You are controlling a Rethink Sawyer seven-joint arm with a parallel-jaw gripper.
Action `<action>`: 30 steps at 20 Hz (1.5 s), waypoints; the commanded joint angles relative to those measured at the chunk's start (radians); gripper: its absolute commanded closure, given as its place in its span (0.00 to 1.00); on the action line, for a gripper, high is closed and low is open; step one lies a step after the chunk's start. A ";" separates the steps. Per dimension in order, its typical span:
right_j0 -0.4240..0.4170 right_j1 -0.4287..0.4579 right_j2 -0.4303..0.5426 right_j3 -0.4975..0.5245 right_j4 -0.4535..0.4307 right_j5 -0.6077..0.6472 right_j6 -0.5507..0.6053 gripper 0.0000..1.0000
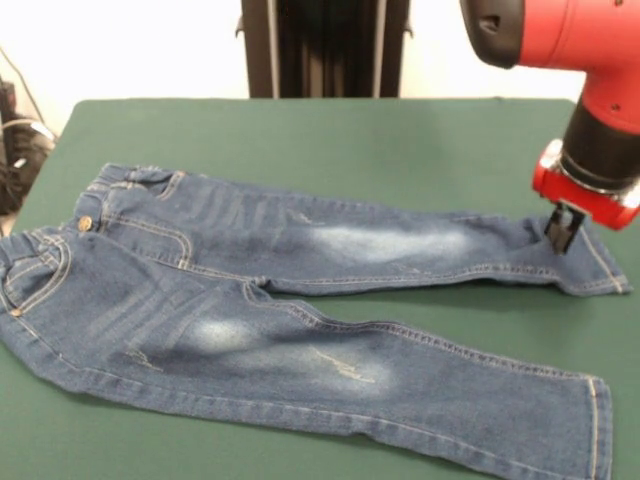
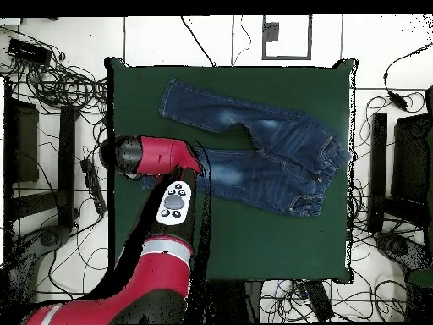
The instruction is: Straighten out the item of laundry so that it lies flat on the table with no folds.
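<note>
**Green tabletop, small jeans spread wide, robot gripper at a cuff**

Green felt covers the tabletop (image 1: 330, 135), and on it a small pair of blue denim jeans (image 1: 300, 300) lies spread open with both legs stretched out sideways. Nearest the onlooker at the front camera, the lower leg runs toward the right corner, a pale faded patch at the thigh and tan stitching along the seam; its cuff lies flat near the table's edge. Beyond it, across a narrow wedge of bare felt, the second leg reaches right, also marked by a long pale patch. At left the waistband bunches slightly, with a metal button (image 1: 85, 223) showing by the pocket. At the far leg's cuff the gripper (image 1: 563, 230) hangs from the red and black arm (image 1: 580, 60), its dark tips down on the denim hem; whether they pinch the cloth or merely touch it cannot be told. Behind the table stands a dark upright column (image 1: 325, 45) against a pale wall. From above, cables litter the floor around the table.
</note>
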 commanded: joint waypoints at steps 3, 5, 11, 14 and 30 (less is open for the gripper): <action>0.024 0.055 0.093 0.086 0.063 -0.124 0.237 1.00; 0.024 0.051 0.106 0.093 0.073 -0.125 0.232 1.00; 0.009 0.033 0.126 0.109 0.095 -0.097 0.205 1.00; 0.008 0.053 0.101 0.077 0.096 -0.031 0.216 1.00; -0.256 0.044 0.507 0.252 0.260 0.089 -0.051 1.00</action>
